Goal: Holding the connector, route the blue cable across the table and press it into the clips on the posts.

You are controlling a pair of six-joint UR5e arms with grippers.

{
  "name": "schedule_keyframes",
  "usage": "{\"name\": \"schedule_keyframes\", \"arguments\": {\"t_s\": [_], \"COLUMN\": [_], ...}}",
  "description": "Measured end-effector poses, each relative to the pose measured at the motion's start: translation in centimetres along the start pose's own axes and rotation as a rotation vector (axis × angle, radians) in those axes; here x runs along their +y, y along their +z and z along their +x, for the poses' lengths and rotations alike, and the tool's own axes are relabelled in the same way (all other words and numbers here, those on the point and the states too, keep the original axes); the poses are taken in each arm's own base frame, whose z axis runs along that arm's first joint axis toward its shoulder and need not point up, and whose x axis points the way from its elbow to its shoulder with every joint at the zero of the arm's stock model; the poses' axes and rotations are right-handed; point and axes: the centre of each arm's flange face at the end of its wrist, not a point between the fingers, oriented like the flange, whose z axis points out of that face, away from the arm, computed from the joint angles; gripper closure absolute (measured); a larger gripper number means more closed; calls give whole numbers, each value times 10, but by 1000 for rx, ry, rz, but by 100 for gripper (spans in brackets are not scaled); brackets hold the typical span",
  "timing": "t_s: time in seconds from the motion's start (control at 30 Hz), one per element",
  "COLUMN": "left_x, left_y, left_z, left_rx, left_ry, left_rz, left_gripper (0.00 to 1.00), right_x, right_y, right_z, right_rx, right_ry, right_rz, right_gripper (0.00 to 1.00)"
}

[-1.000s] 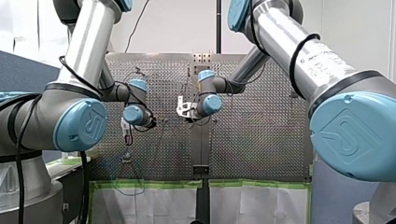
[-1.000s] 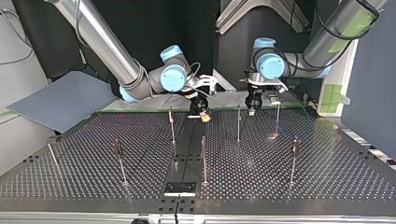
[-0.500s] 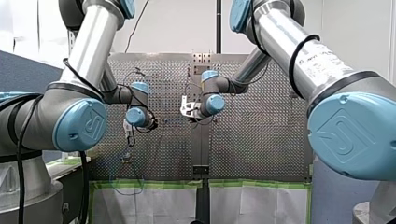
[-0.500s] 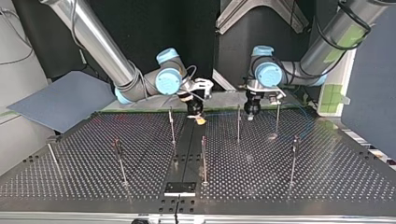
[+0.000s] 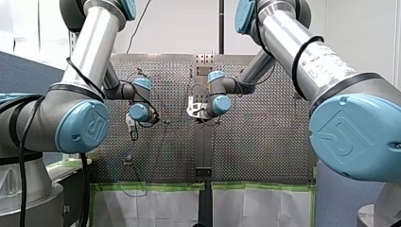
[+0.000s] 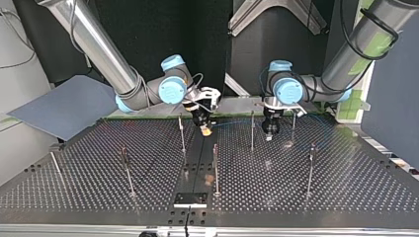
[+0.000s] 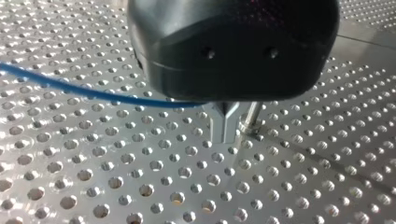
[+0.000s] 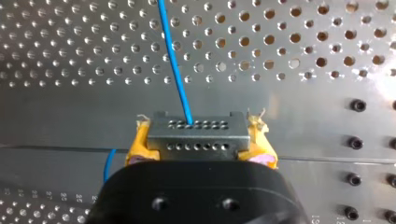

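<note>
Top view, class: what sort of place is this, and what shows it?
Likely a robotics lab bench: a perforated table with thin posts, my left arm and my right arm reaching over it, and my right end effector holding a connector on a blue cable.

You can't tell whether the left gripper [image 7: 225,135] holds the cable [image 7: 93,92]: its black body covers where they meet. The body of the right gripper [image 8: 198,142] hides the near edge of the connector [image 8: 196,127]. On the posts [image 6: 252,129], the clips are too small for you to make out.
</note>
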Motion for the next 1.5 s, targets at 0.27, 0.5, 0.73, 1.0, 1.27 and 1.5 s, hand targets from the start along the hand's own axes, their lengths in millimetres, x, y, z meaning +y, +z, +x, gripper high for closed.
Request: {"name": "schedule_keyframes", "arguments": {"t_s": [0.27,0.5,0.73,1.0,1.27,1.5], "left_x": [-1,-1,0,-7,-20,-29], "left_y": [-3,-10,-23,-49,-78,-95], "left_z": [3,8,12,4,10,13], "left_rx": [35,92,147,135,140,143], "left_ry": [11,62,115,94,100,95], "left_rz": [-6,-19,-68,-85,-59,-39], "left_gripper": [51,0,0,0,0,0], "right_x": [3,9,14,24,28,26], "right_y": [0,0,-1,0,-1,-2], "right_z": [1,3,3,2,0,-1], "right_rx": [1,-8,-16,-19,-25,-26], "right_ry": [1,4,5,3,-3,-5], "right_rz": [-2,-11,-17,-32,-37,-35], "right_gripper": [100,100,100,100,100,100]}}
